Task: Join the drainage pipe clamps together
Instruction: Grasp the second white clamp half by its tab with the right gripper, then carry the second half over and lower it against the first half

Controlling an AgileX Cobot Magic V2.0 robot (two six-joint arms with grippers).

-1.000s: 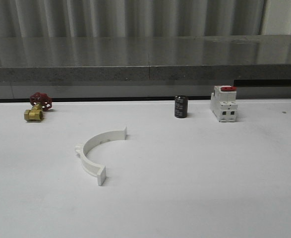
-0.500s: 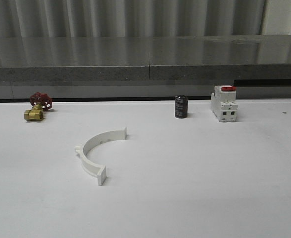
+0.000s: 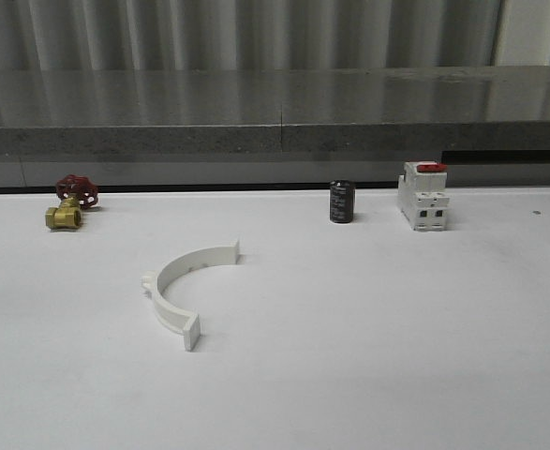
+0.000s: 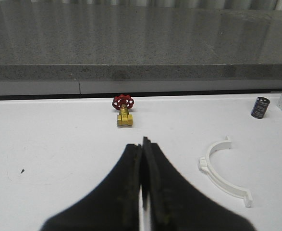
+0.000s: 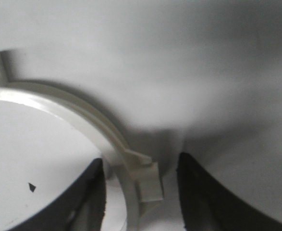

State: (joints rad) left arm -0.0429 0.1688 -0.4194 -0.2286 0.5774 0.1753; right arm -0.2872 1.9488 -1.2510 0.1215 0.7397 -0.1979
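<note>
1. Clamp halves first: you have one white half-ring clamp (image 3: 183, 284) lying flat on the white table (image 3: 368, 319), left of centre in the front view, its open side facing right and its two end tabs apart.
2. In the left wrist view that same half-ring (image 4: 223, 166) sits at the right of the frame, well apart from the fingers.
3. A second half-ring clamp (image 5: 83, 125) fills the right wrist view, curving from the upper left down to the bottom centre.
4. Your right gripper (image 5: 141, 192) stands spread, its two dark fingers on either side of that clamp's outer lug; you cannot tell whether they touch it.
5. Your left gripper (image 4: 143, 183) has its fingers pressed together on nothing, hovering above bare table.
6. Farther back in the front view you see a brass valve with a red handwheel (image 3: 68, 201) at the left, a small black cylinder (image 3: 342, 202) right of centre, and a white breaker with a red top (image 3: 423, 195) beside it.
</note>
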